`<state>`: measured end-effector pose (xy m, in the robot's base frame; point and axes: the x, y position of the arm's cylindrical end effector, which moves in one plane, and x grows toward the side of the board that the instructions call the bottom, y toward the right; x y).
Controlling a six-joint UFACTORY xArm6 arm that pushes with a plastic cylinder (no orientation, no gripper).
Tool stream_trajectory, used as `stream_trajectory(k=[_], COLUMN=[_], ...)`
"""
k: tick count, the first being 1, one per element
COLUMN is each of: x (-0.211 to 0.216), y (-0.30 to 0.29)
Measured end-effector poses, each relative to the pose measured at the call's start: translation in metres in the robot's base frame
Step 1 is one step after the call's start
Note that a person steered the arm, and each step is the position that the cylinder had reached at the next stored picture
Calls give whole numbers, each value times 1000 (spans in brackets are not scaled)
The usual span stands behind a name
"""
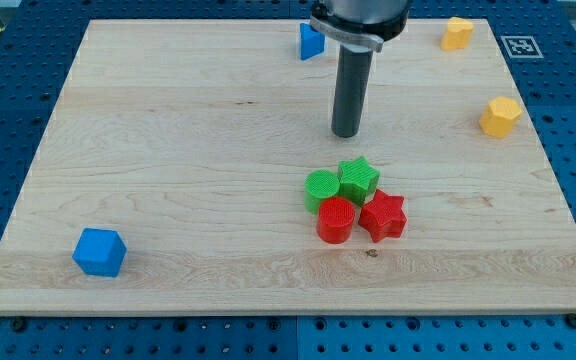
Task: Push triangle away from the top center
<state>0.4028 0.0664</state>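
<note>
A blue triangle block (pixel 311 41) sits near the view's top centre of the wooden board (pixel 168 150). My tip (pixel 346 133) rests on the board below and to the right of the triangle, well apart from it. The rod rises from the tip up to the arm at the view's top. Below the tip lies a tight cluster: a green round block (pixel 320 188), a green star (pixel 358 179), a red cylinder (pixel 335 220) and a red star (pixel 383 215).
A blue cube (pixel 100 251) sits at the bottom left. A yellow block (pixel 457 34) is at the top right and a yellow hexagon block (pixel 500 117) near the right edge. A blue pegboard table surrounds the board.
</note>
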Motion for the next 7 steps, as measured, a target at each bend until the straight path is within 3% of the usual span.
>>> stream_trajectory(k=[1, 3, 5, 7], x=[-46, -97, -211, -211], y=[3, 36, 40, 11])
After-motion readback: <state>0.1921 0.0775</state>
